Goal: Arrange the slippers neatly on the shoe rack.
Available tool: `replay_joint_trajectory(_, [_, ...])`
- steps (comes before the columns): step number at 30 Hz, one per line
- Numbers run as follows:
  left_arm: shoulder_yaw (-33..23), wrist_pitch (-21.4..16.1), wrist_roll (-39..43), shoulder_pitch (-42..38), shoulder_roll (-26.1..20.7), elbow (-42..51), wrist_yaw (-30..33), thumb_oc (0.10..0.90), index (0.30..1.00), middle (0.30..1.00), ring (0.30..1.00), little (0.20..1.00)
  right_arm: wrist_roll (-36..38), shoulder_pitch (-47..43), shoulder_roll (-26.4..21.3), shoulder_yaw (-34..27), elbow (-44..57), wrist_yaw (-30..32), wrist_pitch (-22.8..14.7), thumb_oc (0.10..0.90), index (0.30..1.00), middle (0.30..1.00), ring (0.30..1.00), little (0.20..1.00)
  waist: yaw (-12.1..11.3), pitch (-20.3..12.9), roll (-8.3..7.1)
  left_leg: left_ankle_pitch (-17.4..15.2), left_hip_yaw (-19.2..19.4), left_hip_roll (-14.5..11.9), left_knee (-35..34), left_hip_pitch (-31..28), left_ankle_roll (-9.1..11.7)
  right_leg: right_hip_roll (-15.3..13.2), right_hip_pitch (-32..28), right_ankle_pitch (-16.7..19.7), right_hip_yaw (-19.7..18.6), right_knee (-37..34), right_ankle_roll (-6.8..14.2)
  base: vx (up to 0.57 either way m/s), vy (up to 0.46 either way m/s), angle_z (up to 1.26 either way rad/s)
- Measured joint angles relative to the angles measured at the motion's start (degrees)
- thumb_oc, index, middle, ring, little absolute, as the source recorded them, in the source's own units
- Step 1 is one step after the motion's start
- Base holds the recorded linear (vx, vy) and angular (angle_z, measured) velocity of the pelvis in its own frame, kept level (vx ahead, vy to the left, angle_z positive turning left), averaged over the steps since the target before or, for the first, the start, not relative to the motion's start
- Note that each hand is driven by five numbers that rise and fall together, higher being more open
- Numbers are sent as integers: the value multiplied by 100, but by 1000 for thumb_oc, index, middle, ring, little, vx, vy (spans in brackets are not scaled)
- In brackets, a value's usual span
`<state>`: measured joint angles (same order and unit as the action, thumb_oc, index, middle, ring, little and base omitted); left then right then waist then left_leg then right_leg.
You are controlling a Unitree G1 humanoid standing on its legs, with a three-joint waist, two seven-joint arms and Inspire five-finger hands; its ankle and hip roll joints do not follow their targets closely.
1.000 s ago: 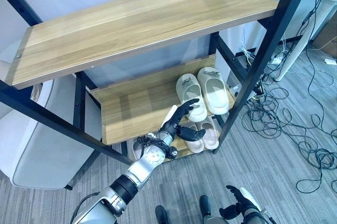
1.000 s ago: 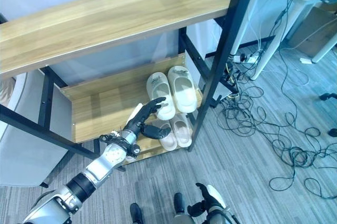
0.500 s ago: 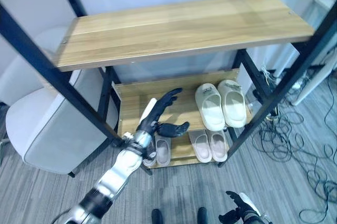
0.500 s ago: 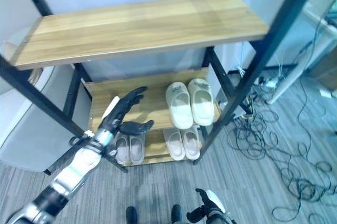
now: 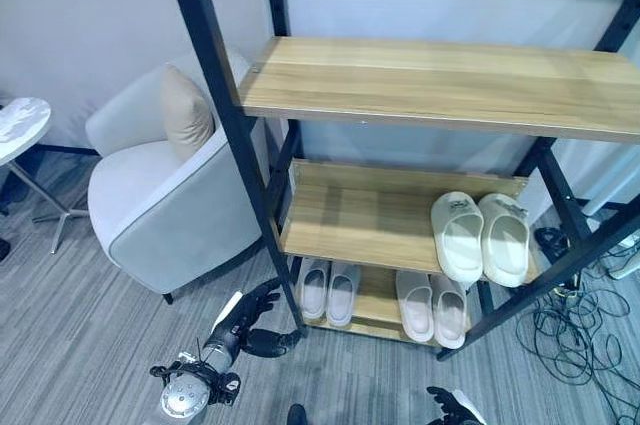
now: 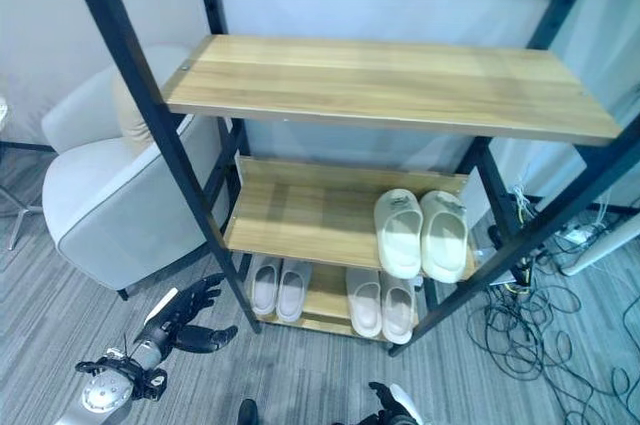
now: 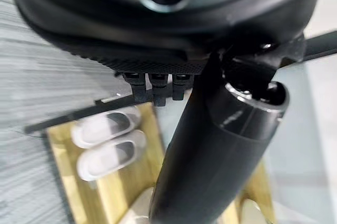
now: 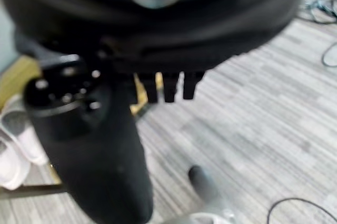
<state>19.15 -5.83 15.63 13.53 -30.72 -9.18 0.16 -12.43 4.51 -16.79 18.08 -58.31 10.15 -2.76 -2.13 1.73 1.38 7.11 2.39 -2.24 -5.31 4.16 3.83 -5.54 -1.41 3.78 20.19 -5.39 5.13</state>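
A cream pair of slippers (image 5: 481,236) lies side by side at the right end of the shoe rack's middle shelf (image 5: 350,213). On the bottom shelf sit two pale pinkish pairs, one at the left (image 5: 327,290) and one at the right (image 5: 432,307). My left hand (image 5: 246,321) is held well above the floor beside the rack's front left post, fingers straight and empty. From its wrist camera, a pale pair (image 7: 107,140) shows past the fingers. My right hand (image 5: 449,407) is at the bottom edge, relaxed and holding nothing.
A grey armchair (image 5: 165,207) with a beige cushion stands left of the rack. A small round table (image 5: 16,125) is at the far left. Loose cables (image 5: 580,340) lie on the floor at the right. The wide top shelf (image 5: 440,85) is bare.
The camera has swung, so the whole rack sits further right. My left hand has drawn back from the slippers on the rack and moved left to beside the left post, only slightly lower.
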Motion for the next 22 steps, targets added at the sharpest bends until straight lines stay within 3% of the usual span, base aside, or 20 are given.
replay_joint_trajectory(7, [-158, 91, -959, -177, 448, -2247, 13, 800, 900, 900, 900, 900, 2, -75, -8, -36, -248, 0, 22, 800, 900, 900, 900, 900, 60, -97, -115, -4, -4, -9, 2, -93, -5, 8, -101, -10, 18, -29, 1, -3, 46, 0])
replay_joint_trajectory(8, [-228, 120, -1181, -312, 679, -2926, 91, 800, 900, 900, 900, 900, 2, -107, -5, -52, -350, 0, 21, 800, 900, 900, 900, 900, 98, -118, -123, -8, 0, -6, 2, -96, -10, 5, -102, -13, 14, -36, 4, -10, 51, 0])
replay_joint_trajectory(13, [-268, 299, -1663, -570, 1092, -4452, 315, 800, 900, 900, 900, 900, 3, -265, 5, -60, -735, 8, 23, 800, 900, 900, 900, 900, 152, -147, -178, -15, 22, -8, -9, -93, -19, 4, -87, -41, -13, -36, 25, 4, 37, -2])
replay_joint_trajectory(22, [-472, 353, -1890, -808, 1307, -5292, 599, 800, 900, 900, 900, 900, 17, -246, 11, -64, -1041, 19, 62, 800, 900, 900, 900, 900, 211, -186, -164, -49, 157, -25, -11, -175, -67, 8, -89, -34, -162, -36, 15, 16, 27, -8])
